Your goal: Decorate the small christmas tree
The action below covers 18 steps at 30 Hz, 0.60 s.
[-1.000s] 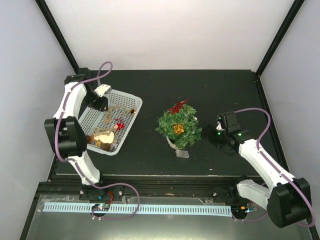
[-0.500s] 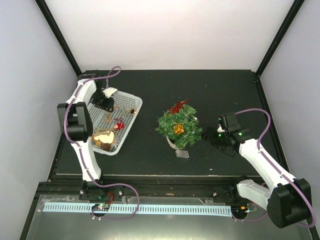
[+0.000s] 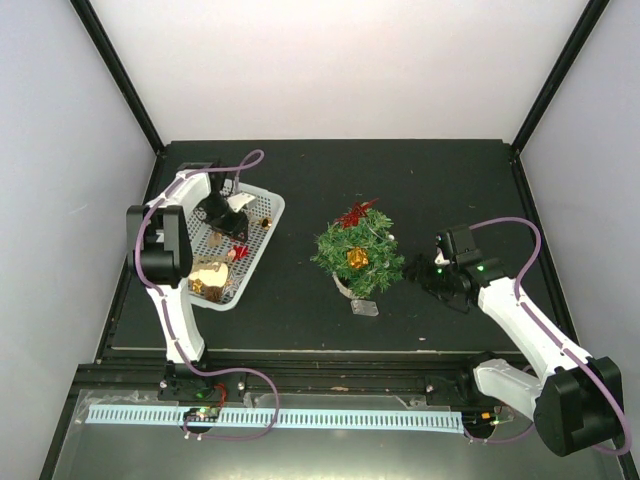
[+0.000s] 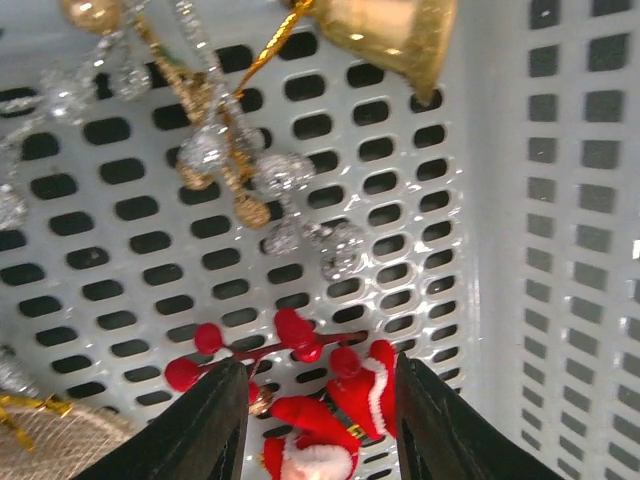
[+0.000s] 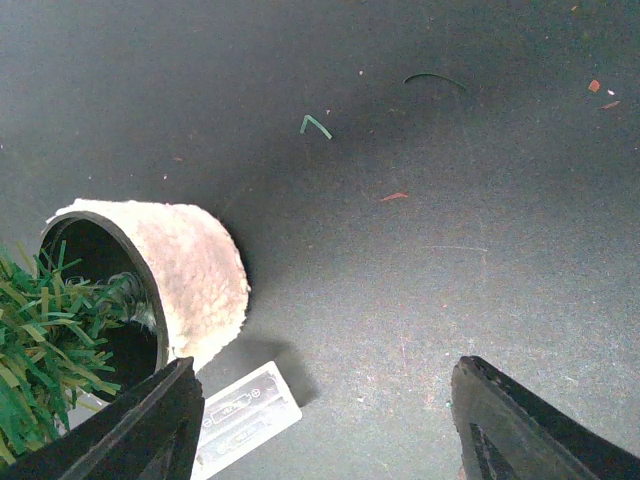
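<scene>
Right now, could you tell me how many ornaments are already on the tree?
2: a red one at the tree's far edge, a gold one near its middle; others may hide among the needles.

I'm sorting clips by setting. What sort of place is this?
Probably a robot test cell: white walls and black frame posts enclose a black table, with the left arm and right arm bolted at its near edge. The small christmas tree and ornament basket look like props.
</scene>
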Each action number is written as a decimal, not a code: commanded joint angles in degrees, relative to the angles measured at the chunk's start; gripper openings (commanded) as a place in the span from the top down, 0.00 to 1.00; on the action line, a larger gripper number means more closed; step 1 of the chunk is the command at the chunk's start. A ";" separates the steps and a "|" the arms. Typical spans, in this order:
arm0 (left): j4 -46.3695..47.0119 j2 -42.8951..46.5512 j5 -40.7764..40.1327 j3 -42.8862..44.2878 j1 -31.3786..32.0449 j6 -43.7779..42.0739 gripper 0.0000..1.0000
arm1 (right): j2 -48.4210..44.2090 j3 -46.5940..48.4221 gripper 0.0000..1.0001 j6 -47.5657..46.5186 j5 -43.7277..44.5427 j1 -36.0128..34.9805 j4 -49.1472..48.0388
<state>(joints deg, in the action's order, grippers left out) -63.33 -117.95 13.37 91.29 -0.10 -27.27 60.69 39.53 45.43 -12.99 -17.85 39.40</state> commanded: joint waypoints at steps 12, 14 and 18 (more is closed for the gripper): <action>3.65 -0.06 0.93 0.51 0.98 1.22 0.58 | -0.85 0.19 0.31 -0.47 -1.29 0.22 -0.45; 3.96 -0.15 0.73 0.04 0.98 1.21 0.58 | -0.81 0.35 0.31 -0.59 -1.33 0.23 -0.37; 4.74 -0.43 0.47 -0.91 0.91 0.92 0.59 | -0.77 0.54 0.31 -0.62 -1.87 0.30 -0.46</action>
<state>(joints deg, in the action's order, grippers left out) -60.10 -117.86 14.57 90.89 0.51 -26.79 60.69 39.53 45.28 -14.11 -17.85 39.35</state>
